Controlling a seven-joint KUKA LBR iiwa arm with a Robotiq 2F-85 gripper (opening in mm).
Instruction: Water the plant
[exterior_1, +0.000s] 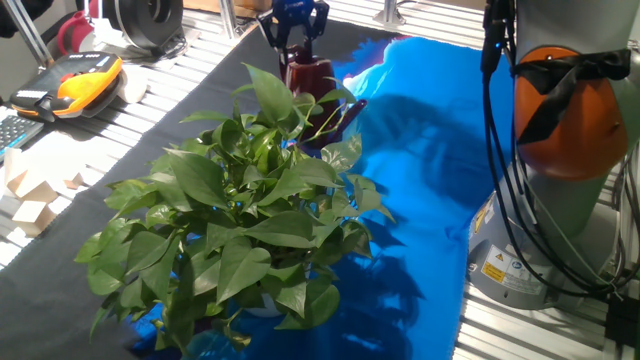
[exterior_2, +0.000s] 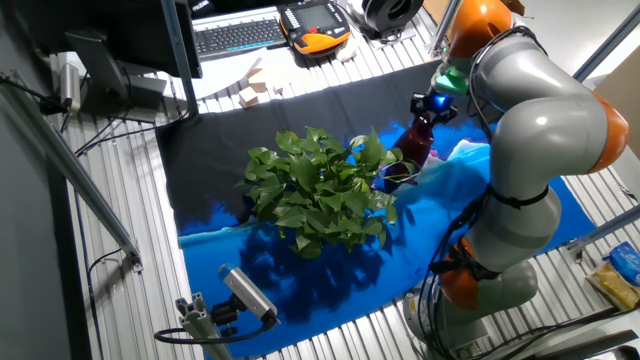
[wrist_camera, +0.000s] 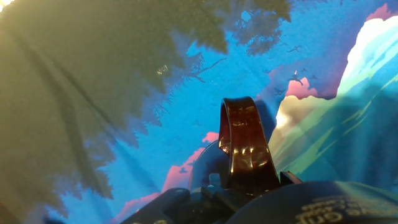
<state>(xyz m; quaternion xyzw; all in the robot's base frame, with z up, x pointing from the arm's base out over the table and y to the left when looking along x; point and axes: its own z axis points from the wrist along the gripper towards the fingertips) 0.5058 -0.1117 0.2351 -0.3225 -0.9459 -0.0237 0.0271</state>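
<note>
The plant (exterior_1: 235, 215), a big bushy houseplant with glossy green heart-shaped leaves, stands on the cloth at mid-table; it also shows in the other fixed view (exterior_2: 320, 190). A dark maroon watering can (exterior_1: 310, 82) is just behind it, its long spout (exterior_1: 343, 117) reaching among the nearest leaves. My gripper (exterior_1: 293, 35) is right above the can and shut on its handle (wrist_camera: 245, 146), which fills the lower middle of the hand view. In the other fixed view the gripper (exterior_2: 430, 105) holds the can (exterior_2: 415, 148) at the plant's right edge.
A blue printed cloth (exterior_1: 430, 180) and a black cloth (exterior_1: 130, 150) cover the table. An orange teach pendant (exterior_1: 85, 75) and wooden blocks (exterior_1: 35, 195) lie at the left. The arm's base (exterior_1: 560, 200) stands at the right. A small camera (exterior_2: 245, 293) sits near the front edge.
</note>
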